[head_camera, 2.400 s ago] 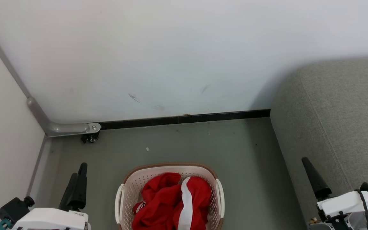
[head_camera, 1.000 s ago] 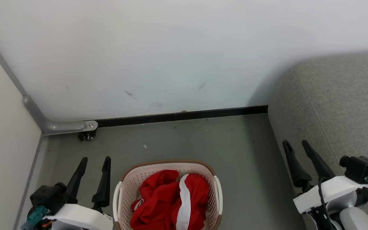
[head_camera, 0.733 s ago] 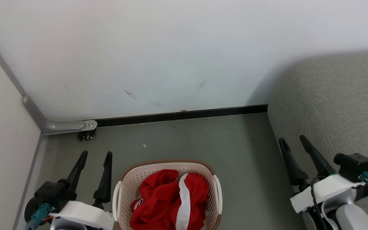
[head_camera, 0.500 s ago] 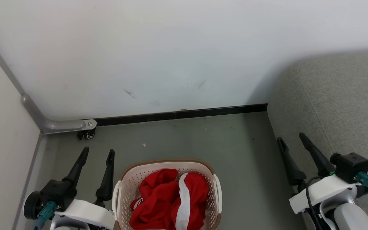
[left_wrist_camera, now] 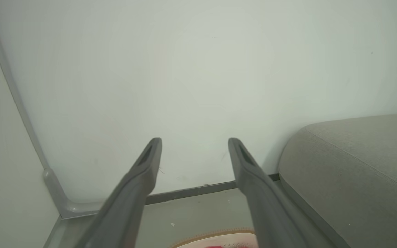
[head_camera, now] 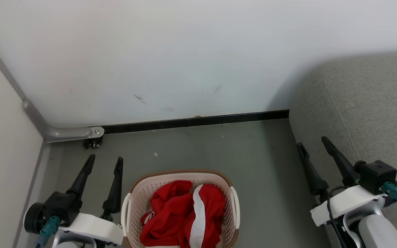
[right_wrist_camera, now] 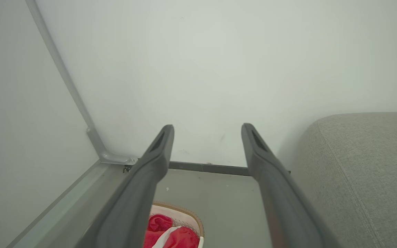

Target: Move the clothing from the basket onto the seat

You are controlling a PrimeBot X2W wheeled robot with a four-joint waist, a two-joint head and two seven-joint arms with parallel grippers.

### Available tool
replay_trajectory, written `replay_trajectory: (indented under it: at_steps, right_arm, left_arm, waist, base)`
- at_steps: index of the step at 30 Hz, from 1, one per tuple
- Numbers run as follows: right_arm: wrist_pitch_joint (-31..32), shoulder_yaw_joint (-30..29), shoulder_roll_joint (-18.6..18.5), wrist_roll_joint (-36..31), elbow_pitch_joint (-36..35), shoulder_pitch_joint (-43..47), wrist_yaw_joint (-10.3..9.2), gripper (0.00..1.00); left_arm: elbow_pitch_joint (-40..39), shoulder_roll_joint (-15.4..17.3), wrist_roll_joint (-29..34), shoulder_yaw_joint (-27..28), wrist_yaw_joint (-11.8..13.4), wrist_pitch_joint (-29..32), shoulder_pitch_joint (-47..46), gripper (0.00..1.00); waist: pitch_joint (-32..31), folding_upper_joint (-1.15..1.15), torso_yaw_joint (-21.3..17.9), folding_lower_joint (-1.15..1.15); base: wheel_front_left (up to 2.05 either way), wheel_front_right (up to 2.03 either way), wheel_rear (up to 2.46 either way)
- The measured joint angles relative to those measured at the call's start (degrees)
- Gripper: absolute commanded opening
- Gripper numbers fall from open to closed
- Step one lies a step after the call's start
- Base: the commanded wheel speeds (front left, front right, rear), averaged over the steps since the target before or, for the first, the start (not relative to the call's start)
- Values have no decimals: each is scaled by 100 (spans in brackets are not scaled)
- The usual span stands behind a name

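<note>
Bright red, white-striped clothing (head_camera: 184, 213) fills the cream perforated plastic basket (head_camera: 181, 172), left of the light grey woven sofa (head_camera: 364, 103). The left gripper (head_camera: 105, 158) and right gripper (head_camera: 312, 141) flank it, fingers wide and empty, further forward than before.

Even bright light, sharp head view; soft shadow beside seat (head_camera: 364, 103); wrist views hazy.

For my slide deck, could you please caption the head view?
Open left gripper and right gripper flank the basket of red clothing; the seat stands right.
</note>
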Motion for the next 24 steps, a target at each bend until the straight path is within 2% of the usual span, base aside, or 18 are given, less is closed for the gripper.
replay_trajectory:
  at_steps: [12, 24]
  right_arm:
    - [0, -38, 46, -15, 1, -1, 0, 100]
    - [0, -85, 59, -58, -36, -128, 0, 100]
  left_arm:
    - [315, -21, 1, 4, -32, 0, 0, 100]
    - [573, -31, 80, -244, -130, 0, 1, 100]
  waist:
    - [9, 0, 4, 0]
    - [154, 0, -16, -1]
  base:
    - [0, 0, 0]
    - [0, 0, 0]
